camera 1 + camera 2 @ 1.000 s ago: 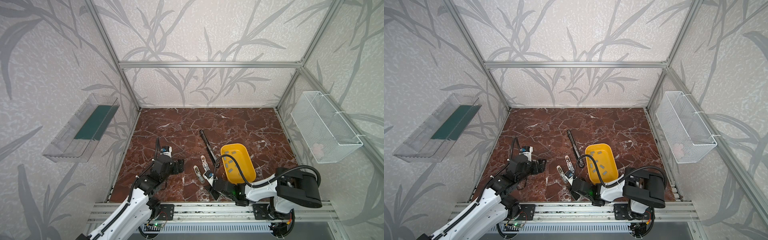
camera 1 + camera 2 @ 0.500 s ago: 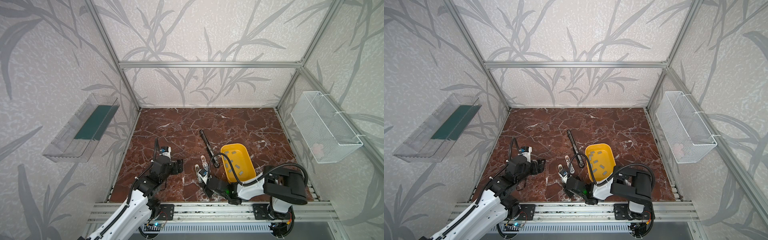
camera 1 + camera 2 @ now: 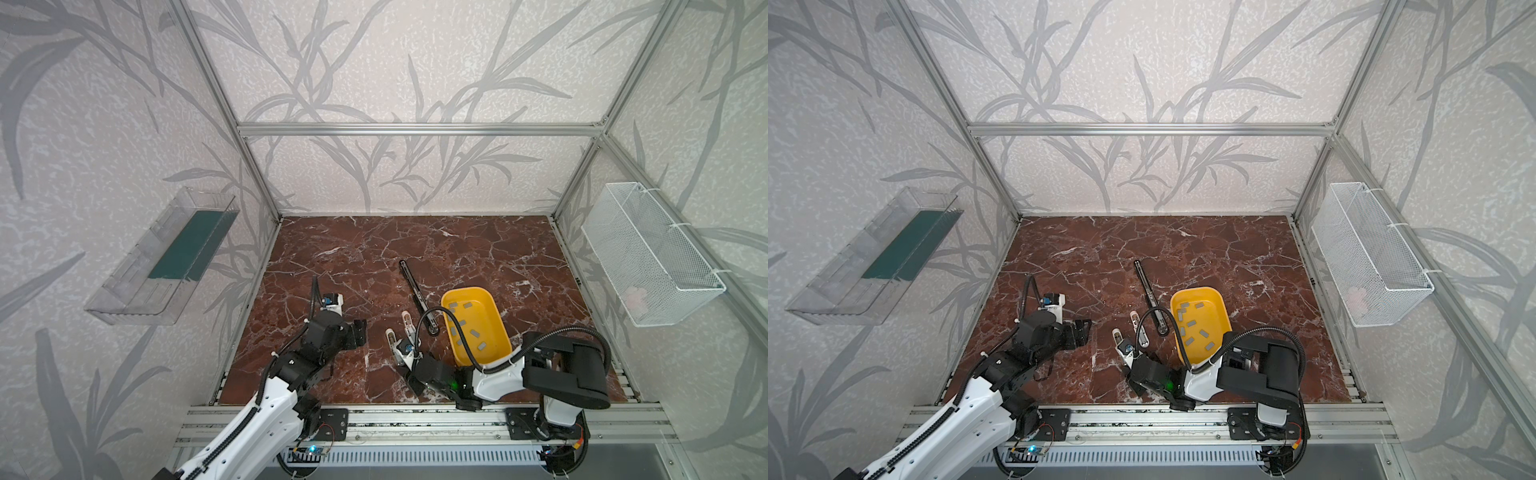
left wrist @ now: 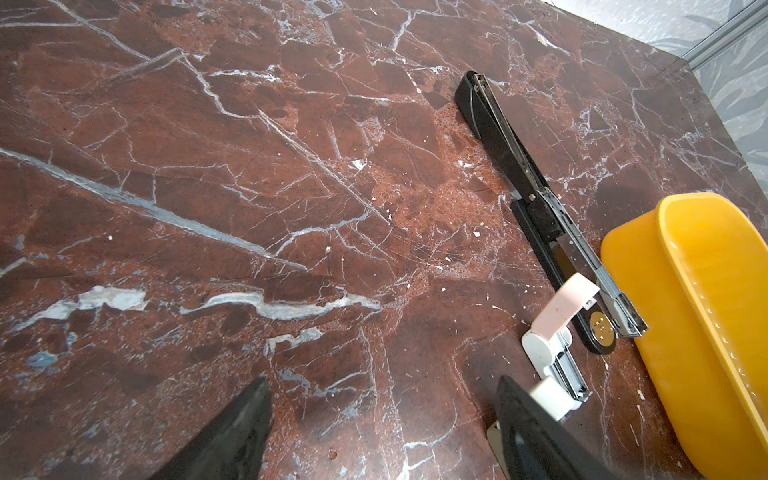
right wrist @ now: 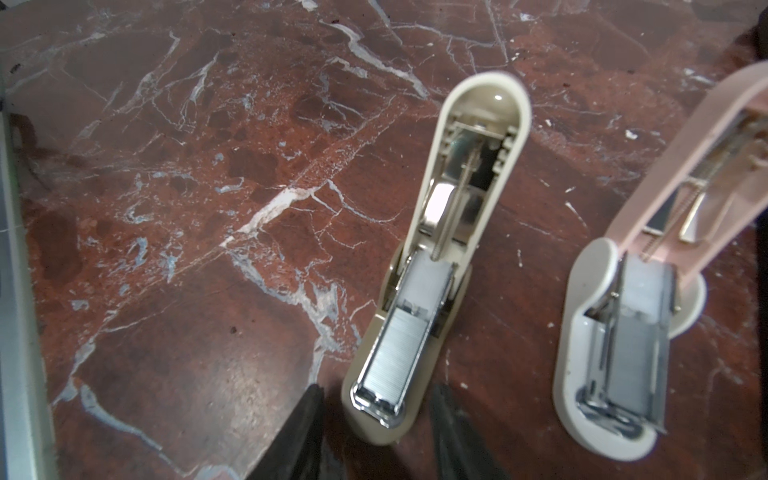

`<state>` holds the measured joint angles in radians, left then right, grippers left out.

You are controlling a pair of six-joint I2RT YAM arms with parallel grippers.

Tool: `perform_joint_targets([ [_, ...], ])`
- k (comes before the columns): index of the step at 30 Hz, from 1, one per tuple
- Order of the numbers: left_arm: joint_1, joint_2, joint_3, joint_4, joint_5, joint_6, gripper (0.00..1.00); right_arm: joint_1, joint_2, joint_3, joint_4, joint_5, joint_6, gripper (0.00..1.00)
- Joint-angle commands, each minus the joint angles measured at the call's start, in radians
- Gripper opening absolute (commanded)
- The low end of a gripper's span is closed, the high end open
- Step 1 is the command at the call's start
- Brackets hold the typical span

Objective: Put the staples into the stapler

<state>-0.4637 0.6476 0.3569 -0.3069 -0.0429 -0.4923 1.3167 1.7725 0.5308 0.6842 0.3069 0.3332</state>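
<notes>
1. The left claw (image 4: 382,428) hangs wide open over bare tabletop (image 4: 208,187).
2. The right claw (image 5: 376,432) is open. Its fingers (image 5: 299,440) sit on either side of the front end of the cream stapler (image 5: 436,270), not touching it.
3. That stapler lies flipped open beside the pink stapler (image 5: 623,332), with a staple strip (image 5: 399,345) in its channel.
4. Loose staples (image 3: 482,345) lie in the yellow tray (image 3: 484,320), just beside the black stapler (image 3: 417,297).

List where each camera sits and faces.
Top views: high behind the arm bases, looking down at the table; left arm, right arm show.
Left wrist: low over the table, facing black stapler, yellow tray; left gripper open.
Right wrist: looking down on beige stapler, pink stapler; right gripper straddles the beige one.
Shared: both wrist views show the pink stapler.
</notes>
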Motion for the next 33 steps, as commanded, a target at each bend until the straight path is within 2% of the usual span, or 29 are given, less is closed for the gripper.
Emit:
perform_joint_targets([
  [1,0.001,-0.012,-0.004,-0.005,-0.010,0.003,0.84,0.003,0.056,-0.010,-0.126,0.007,0.006,0.47],
  [7,0.001,-0.012,-0.004,-0.005,-0.009,0.003,0.84,0.005,0.084,0.003,-0.138,0.037,0.017,0.47],
  [11,0.002,-0.004,0.000,-0.006,0.001,0.000,0.84,0.004,0.091,-0.009,-0.132,0.061,0.020,0.39],
  [14,0.001,0.012,0.007,0.008,0.059,-0.018,0.85,0.005,0.087,-0.022,-0.118,0.061,0.015,0.33],
  [16,0.002,0.035,-0.004,0.053,0.112,-0.074,0.85,0.006,0.085,-0.037,-0.085,0.042,0.002,0.31],
  [20,0.000,0.115,-0.055,0.229,0.249,-0.171,0.84,0.005,0.090,-0.055,-0.030,0.015,-0.012,0.29],
  [25,0.002,0.197,-0.064,0.262,0.228,-0.201,0.71,0.005,0.099,-0.064,0.014,-0.006,-0.019,0.25],
  [28,0.002,0.199,-0.079,0.283,0.223,-0.207,0.68,0.004,0.100,-0.069,0.017,-0.006,-0.018,0.24],
  [33,-0.001,0.202,-0.116,0.400,0.306,-0.235,0.57,0.005,0.117,-0.074,0.038,-0.009,-0.002,0.23],
])
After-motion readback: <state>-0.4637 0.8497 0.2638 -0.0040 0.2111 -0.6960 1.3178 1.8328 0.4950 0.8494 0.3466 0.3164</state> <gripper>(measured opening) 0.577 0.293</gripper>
